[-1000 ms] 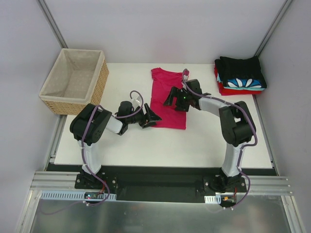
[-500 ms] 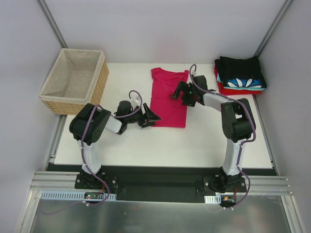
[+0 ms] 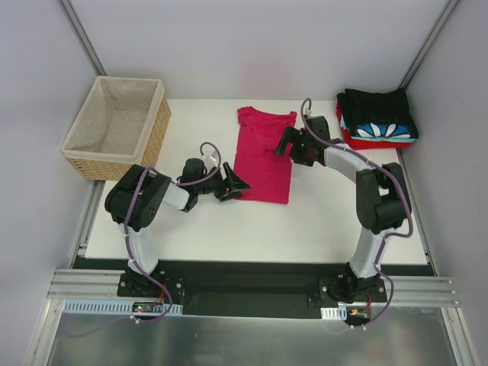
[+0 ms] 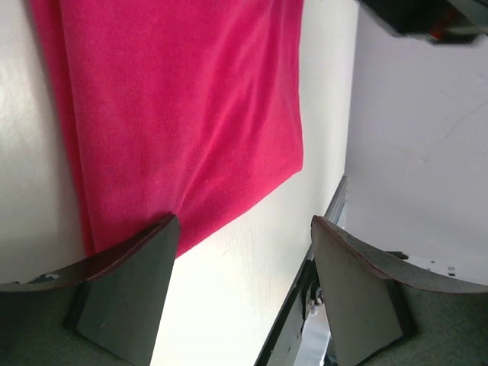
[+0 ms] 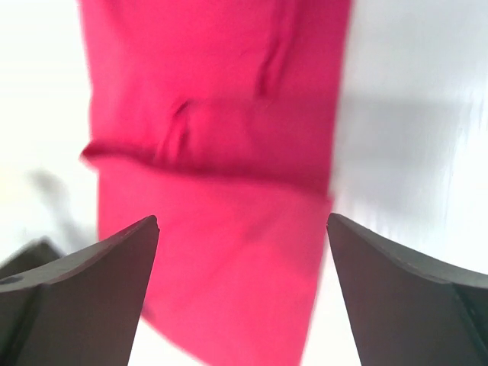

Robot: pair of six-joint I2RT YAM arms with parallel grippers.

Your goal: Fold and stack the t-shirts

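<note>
2 jaw pairs stand apart, empty: left gripper (image 3: 232,185) at tee (image 3: 263,164) corner, right gripper (image 3: 285,142) over tee; right wrist view blurred.

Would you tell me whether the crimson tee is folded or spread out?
Partly folded: the crimson tee lies as a narrow strip, sleeves tucked in, folded crosswise once.

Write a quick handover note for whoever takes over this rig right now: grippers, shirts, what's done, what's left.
Left gripper: open, empty, at the near left corner of the pink t-shirt.
Right gripper: open, empty, above the shirt's far right side.
Pink t-shirt: lying flat in the middle, apparently folded into a narrow strip.
Done: folded stack in the far right corner, black on top.
Left: finish folding the pink one and add it to the stack.
</note>
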